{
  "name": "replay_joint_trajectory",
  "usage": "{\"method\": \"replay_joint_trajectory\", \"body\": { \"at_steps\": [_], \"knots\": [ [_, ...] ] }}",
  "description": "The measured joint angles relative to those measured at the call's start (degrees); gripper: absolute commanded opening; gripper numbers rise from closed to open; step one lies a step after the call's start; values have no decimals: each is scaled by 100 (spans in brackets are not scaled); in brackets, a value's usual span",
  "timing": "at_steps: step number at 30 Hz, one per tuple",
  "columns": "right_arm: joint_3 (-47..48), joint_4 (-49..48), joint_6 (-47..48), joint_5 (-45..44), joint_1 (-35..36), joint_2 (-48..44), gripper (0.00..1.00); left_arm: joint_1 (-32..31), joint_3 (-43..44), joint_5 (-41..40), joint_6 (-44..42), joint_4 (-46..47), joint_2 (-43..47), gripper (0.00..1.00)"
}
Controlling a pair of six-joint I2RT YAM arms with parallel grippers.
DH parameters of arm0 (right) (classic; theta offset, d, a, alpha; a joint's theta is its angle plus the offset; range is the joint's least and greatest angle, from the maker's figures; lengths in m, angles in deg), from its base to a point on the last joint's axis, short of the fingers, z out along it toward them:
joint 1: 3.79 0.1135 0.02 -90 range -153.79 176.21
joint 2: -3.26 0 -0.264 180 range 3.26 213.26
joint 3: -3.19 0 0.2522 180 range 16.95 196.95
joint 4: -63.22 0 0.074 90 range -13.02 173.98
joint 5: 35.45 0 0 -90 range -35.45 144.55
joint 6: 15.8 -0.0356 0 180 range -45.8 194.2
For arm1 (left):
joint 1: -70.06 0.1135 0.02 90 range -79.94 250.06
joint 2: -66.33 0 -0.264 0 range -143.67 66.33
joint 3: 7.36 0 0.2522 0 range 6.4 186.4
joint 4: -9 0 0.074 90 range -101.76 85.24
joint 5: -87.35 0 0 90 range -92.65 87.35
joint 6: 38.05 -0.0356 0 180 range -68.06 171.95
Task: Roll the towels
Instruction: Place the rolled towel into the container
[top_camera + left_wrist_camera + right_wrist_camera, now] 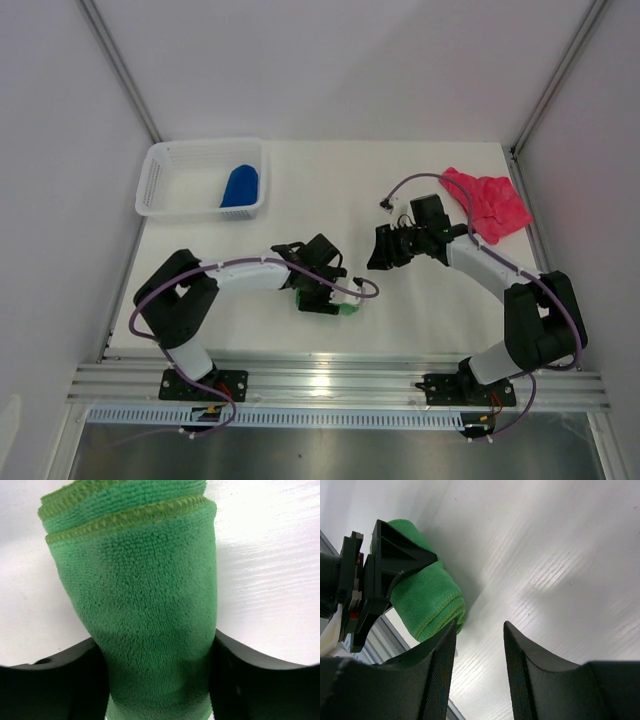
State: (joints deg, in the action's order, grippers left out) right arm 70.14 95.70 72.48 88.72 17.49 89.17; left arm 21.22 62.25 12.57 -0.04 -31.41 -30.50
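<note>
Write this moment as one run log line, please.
left gripper: closing on green towel, rolled | right gripper: open, empty | blue towel: in basket | pink towel: crumpled, unrolled

Light falls evenly from overhead, bright and soft; shadows lie faint on the white table [420, 310]; glare streaks its surface in both wrist views; the green towel [145, 630] fills my left camera, its pile sharp; my dark fingers [50, 690] there are underexposed.
</note>
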Motion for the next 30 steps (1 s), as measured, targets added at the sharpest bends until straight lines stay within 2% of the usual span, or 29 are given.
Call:
{"method": "replay_joint_trajectory", "body": {
  "at_steps": [3,4,6,9,12,15,21,30],
  "knots": [
    [-2,42,28,-61,2,-63,46,0,76,35,153,-74,-83,50],
    [-9,42,31,-92,2,-76,46,0,94,39,201,-79,-107,41],
    [-39,42,33,-133,2,-107,46,0,125,20,278,-81,-144,38],
    [-101,57,42,-203,2,-179,46,0,173,0,393,-101,-175,20],
    [-155,76,48,-291,-2,-278,46,28,234,4,505,-157,-208,15],
    [-208,90,50,-354,-13,-389,47,98,278,48,636,-197,-219,1],
    [-334,85,50,-424,-90,-590,47,588,498,114,1054,-540,-229,1],
    [-476,85,50,-496,-203,-721,47,1917,1786,372,1991,-1003,-337,1]
  ]
}}
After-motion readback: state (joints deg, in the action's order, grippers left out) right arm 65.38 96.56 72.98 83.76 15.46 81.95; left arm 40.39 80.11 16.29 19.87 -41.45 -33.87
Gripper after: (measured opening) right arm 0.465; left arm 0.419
